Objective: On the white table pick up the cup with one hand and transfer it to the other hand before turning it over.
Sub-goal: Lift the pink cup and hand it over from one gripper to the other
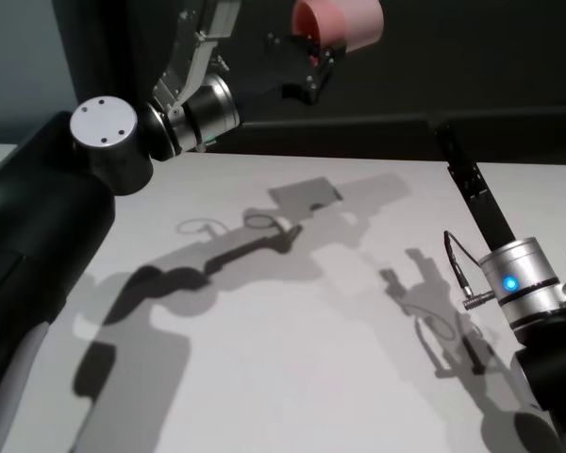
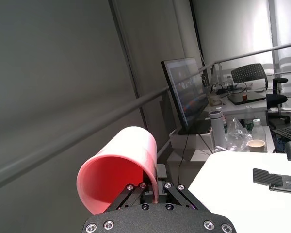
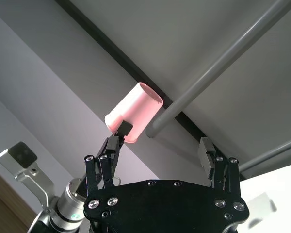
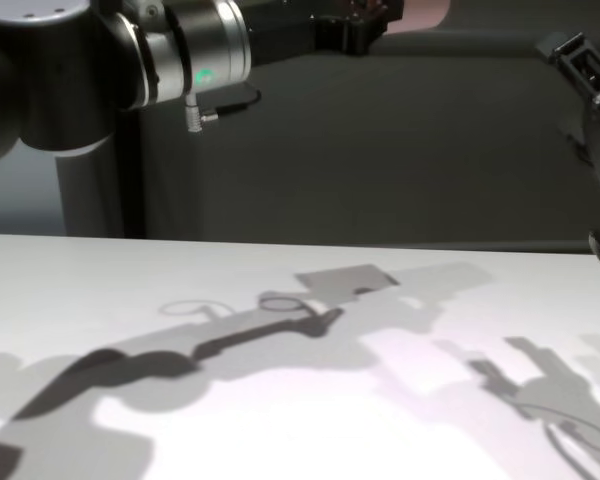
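Two grippers are in play, and you are mid-transfer: the cup (image 1: 340, 23) is off the white table (image 1: 292, 377) and high in the air, toward twelve o'clock in the head view. Your left gripper (image 1: 313, 68) is clamped shut on the cup's rim wall, one finger inside the mouth and one outside, with the cup lying roughly on its side. Your right gripper (image 3: 162, 150) is spread wide and empty; its wrist view shows the cup beyond its fingers, well apart and not yet between them. Judged from this, pick-up is done, hand-over is not, and turning over waits. Next move calls for bringing the right gripper's fingers around the cup's free body, clear of the left fingers, closing firmly on the smooth tapered plastic before the left lets go. No brand, label or legible writing shows on cup, arms or table.
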`<state>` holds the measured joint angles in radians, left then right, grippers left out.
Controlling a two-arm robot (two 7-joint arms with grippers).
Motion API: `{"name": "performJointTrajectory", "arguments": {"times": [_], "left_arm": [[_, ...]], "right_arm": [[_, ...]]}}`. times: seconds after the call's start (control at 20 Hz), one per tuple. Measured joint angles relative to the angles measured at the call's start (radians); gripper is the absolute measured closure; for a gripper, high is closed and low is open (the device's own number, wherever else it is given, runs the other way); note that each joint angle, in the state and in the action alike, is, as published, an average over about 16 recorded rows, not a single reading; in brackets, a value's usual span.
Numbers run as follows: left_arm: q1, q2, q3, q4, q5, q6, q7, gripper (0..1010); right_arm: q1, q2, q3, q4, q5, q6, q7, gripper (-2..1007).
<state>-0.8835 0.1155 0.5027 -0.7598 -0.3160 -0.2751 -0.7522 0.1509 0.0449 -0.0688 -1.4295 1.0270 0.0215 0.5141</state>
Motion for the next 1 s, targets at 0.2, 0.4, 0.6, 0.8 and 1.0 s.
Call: {"name": "performJointTrajectory", "arguments": {"times": [0.2,0.4,0.6,0.8,1.0], "left_arm": [[0.0,0.0,0.0,0.0,0.0,0.0,0.0,959],[0.0,0.0,0.0,0.0,0.0,0.0,0.0,959],[0.0,0.0,0.0,0.0,0.0,0.0,0.0,959],[0.0,0.0,0.0,0.0,0.0,0.0,0.0,959],[0.0,0.0,0.0,0.0,0.0,0.0,0.0,959]], "right_arm": [[0.061,-0.011,0.005,0.077,0.074,0.037,0.045,3],[0.125,-0.022,0.005,0.158,0.131,0.068,0.088,3],[0.188,-0.033,0.0,0.241,0.176,0.092,0.129,3],[0.244,-0.041,-0.009,0.316,0.206,0.106,0.168,3],[0.298,-0.049,-0.02,0.393,0.227,0.114,0.209,3]]}}
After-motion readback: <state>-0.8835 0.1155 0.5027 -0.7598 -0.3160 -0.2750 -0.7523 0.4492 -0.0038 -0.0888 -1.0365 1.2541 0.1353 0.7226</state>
